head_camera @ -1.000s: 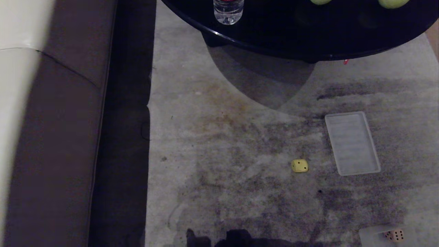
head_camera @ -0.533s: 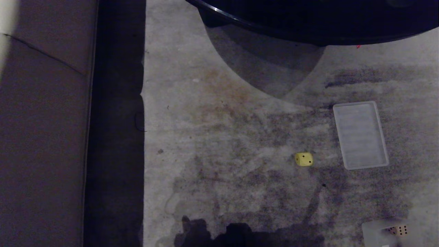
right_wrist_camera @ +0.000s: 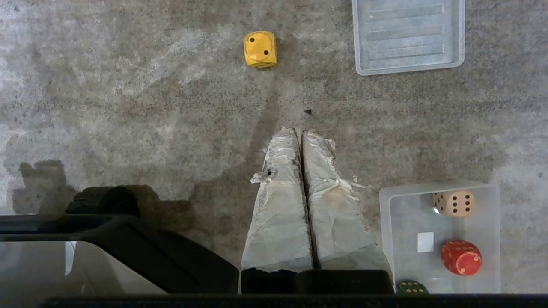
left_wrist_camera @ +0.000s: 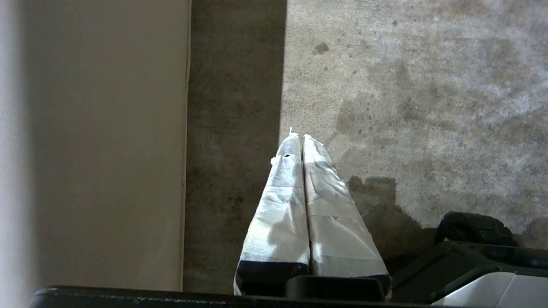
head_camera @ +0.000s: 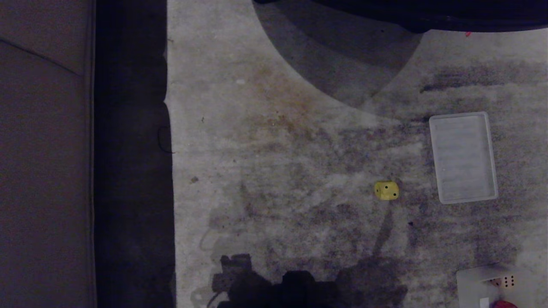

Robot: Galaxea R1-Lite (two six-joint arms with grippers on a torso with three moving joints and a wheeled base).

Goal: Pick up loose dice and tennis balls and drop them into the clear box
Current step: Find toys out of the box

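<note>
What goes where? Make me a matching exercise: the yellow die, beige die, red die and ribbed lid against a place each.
1 yellow die
2 beige die
3 red die
4 ribbed lid

a in the clear box, beside the white sticker
b flat on the carpet, empty
c loose on the carpet
d in the clear box, far end

Pairs: 1-c, 2-d, 3-a, 4-b

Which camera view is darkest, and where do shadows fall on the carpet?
The head view is darkest and dim, with a dark shadow along its bottom edge below the yellow die. The right wrist view is brighter; the right tool casts a shadow on the carpet. In the left wrist view, sunlight hits the left tool, with a dark shadow beside it.
</note>
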